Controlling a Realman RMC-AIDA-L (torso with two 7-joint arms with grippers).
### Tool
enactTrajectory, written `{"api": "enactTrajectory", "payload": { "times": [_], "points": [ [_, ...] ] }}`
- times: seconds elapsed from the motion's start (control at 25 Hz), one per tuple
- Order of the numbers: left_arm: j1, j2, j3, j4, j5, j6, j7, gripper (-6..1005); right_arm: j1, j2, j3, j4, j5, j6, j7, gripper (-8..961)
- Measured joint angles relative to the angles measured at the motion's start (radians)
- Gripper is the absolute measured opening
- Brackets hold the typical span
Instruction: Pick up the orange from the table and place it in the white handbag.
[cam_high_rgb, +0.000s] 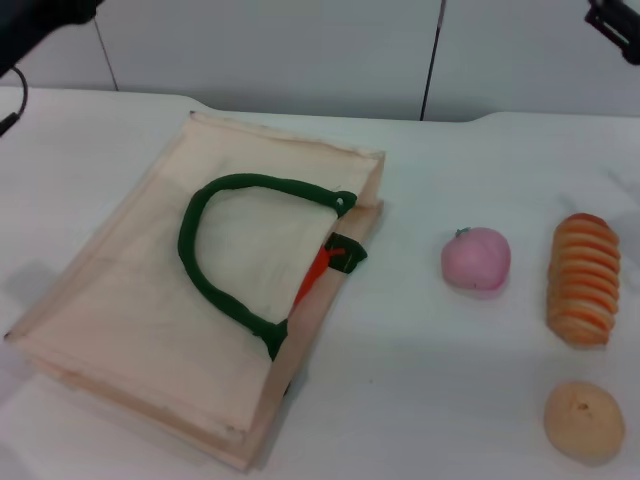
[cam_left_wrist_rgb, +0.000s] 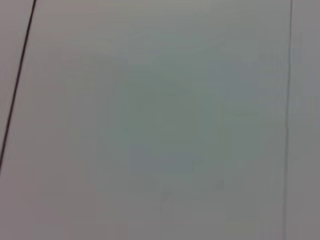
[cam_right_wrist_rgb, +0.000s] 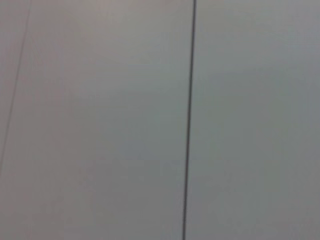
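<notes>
Red strip glossy inside flat cream fabric white handbag (cam_high_rgb: 120, 300); both tools' states unclear, at top corners.

The white handbag (cam_high_rgb: 150, 300) lies flat on the table (cam_high_rgb: 420, 380), a red strip showing at its mouth. To its right sit a pink fruit (cam_high_rgb: 476, 259), a ridged bread (cam_high_rgb: 584, 279) and a tan bun (cam_high_rgb: 584, 421).

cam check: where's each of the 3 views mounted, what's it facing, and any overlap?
Head: above the table, looking down at the white handbag, a red strip peeking from its mouth, and three foods; arm tips at both top corners.
Left wrist: faces a blank panelled wall only.
Right wrist: the same.
Shared: both wrist views show only wall seams.
</notes>
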Motion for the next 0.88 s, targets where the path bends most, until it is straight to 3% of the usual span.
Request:
{"api": "enactTrajectory", "payload": {
  "times": [0.48, 0.76, 0.88],
  "points": [
    [0.072, -0.005, -0.001, 0.340, -0.221, -0.161, 0.531, 720, -0.001, 0.001, 0.056, 0.197, 0.204, 0.007, -0.180, 880],
    [0.127, -0.004, -0.001, 0.556, -0.414, -0.171, 0.825, 719, -0.002, 0.000, 0.139, 0.239, 0.222, 0.002, -0.210, 880],
    [0.136, -0.003, -0.001, 0.598, -0.437, -0.171, 0.891, 718, -0.004, 0.000, 0.151, 0.240, 0.223, 0.003, -0.211, 879]
  ]
}}
